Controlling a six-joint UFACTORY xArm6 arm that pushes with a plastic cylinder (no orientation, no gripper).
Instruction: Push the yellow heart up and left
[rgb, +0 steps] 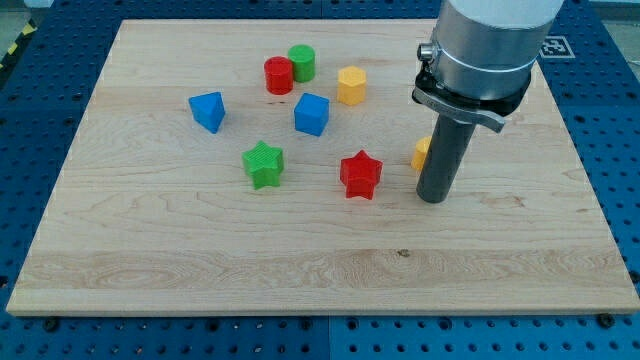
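The yellow heart (421, 153) lies right of the board's centre, mostly hidden behind my rod; only its left edge shows. My tip (432, 198) rests on the wooden board just below and right of the heart, touching or nearly touching it. The red star (360, 175) lies to the left of the tip.
A yellow hexagon (351, 86), a blue cube (312, 114), a red cylinder (278, 75) and a green cylinder (302, 63) sit up and left of the heart. A green star (264, 164) and a blue block (208, 111) lie further left. The board (300, 260) lies on a blue perforated table.
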